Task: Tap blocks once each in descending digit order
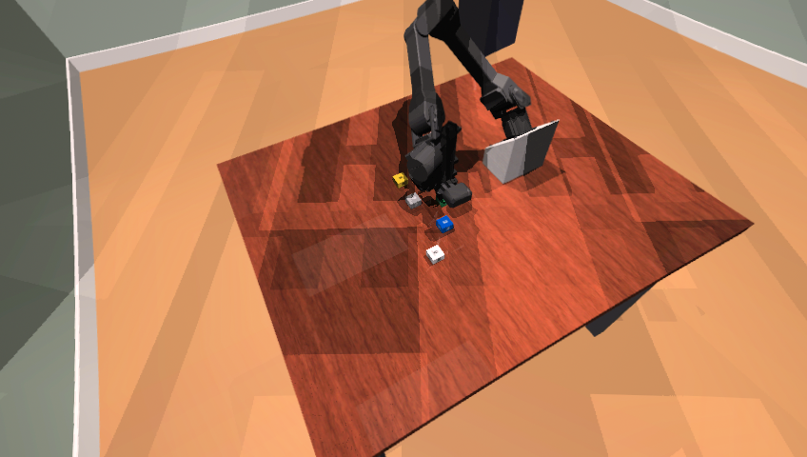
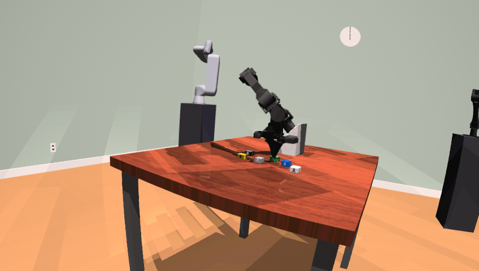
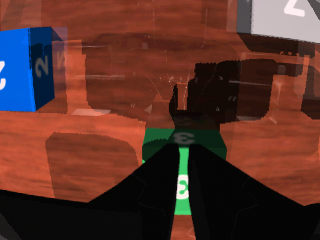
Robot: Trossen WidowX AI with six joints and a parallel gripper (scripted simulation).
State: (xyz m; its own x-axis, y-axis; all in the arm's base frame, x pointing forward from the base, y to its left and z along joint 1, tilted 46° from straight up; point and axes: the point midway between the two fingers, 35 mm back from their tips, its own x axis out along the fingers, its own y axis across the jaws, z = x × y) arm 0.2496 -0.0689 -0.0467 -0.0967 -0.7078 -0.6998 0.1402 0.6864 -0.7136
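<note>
My gripper [image 2: 274,156] [image 3: 182,155] is shut, its tips down at the top of the green block [image 1: 442,202] [image 2: 277,158] [image 3: 156,136], which shows a 3; nothing is gripped. Whether the tips touch it is unclear. The blue block [image 1: 444,224] [image 2: 286,163] [image 3: 15,70] shows a 2. The grey block [image 1: 413,200] [image 2: 258,160] [image 3: 280,22] shows a 7. The white block [image 1: 435,254] [image 2: 295,169] seems to show a 9. The yellow block [image 1: 400,180] [image 2: 242,156] and black block [image 2: 249,153] have digits too small to read surely.
The blocks stand on a reddish wooden table [image 1: 538,271] [image 2: 214,181]. A grey wedge-shaped stand [image 1: 518,155] [image 2: 295,142] is behind the green block, by the arm's base. Other robots stand on dark pedestals [image 2: 196,124] [image 2: 457,181] beyond the table.
</note>
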